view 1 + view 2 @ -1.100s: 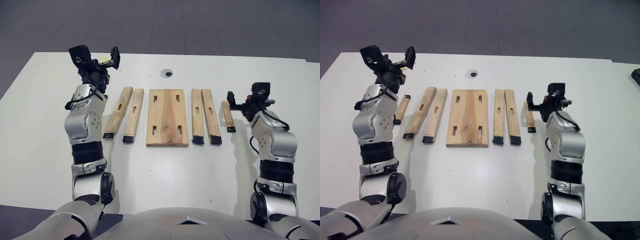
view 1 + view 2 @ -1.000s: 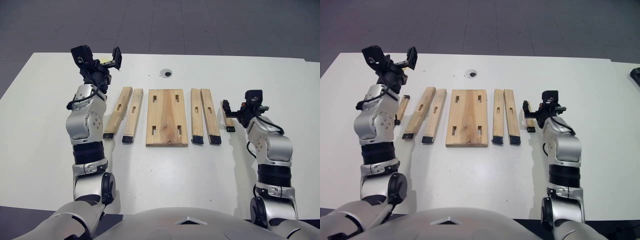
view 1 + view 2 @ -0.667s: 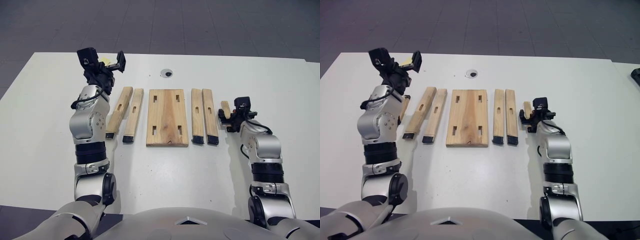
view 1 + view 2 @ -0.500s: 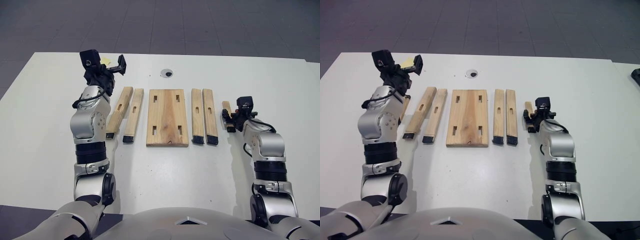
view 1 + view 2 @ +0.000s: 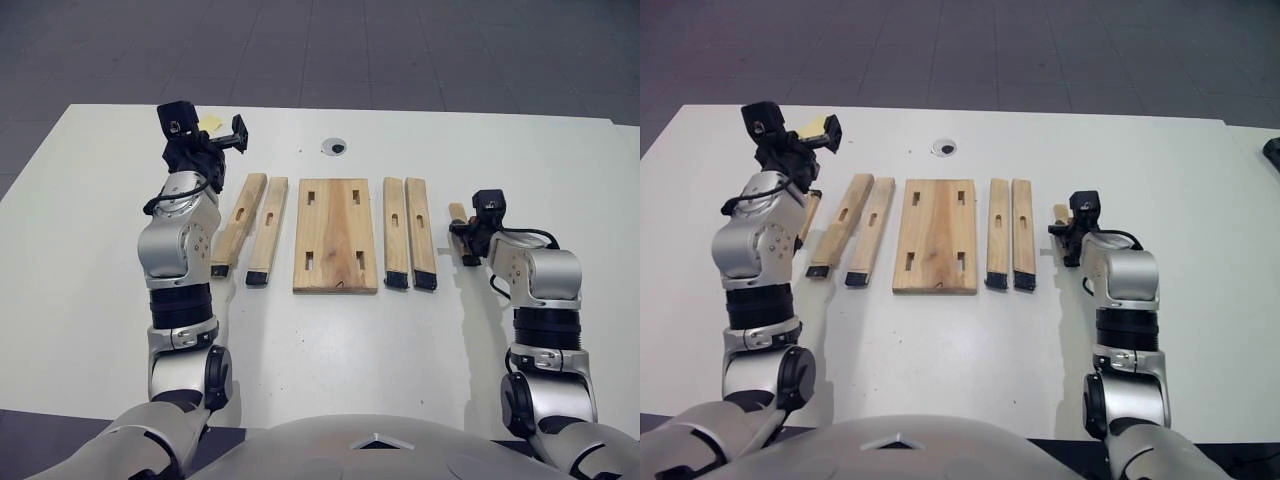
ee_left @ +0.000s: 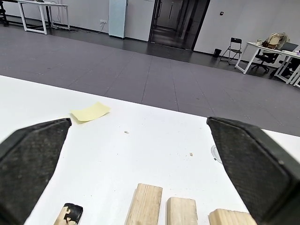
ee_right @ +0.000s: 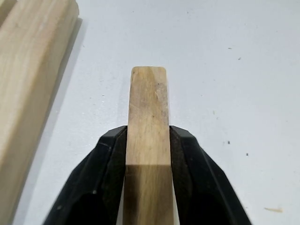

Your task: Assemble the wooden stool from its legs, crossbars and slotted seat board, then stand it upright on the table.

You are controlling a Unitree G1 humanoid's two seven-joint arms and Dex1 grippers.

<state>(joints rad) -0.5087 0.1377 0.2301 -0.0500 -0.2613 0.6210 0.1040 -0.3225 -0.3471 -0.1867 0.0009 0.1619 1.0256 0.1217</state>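
White counter (image 5: 330,330) carries the slotted seat board (image 5: 334,234) flat, legs (image 5: 395,232) laid either side. Right gripper (image 7: 147,136) fingers clamp the short crossbar (image 7: 148,103) beside the right legs, likely to lift it; left gripper (image 5: 208,128) hovers, fingers spread wide.

light: bright, even | shadows: soft, faint on table (image 5: 330,340) | floor (image 5: 400,50): darker

Silver arms (image 5: 178,250), black joint rings, cables (image 5: 148,206), black claws (image 5: 208,130).

Paired legs (image 5: 396,250) flank the seat board (image 5: 335,232), leaving only narrow gaps.
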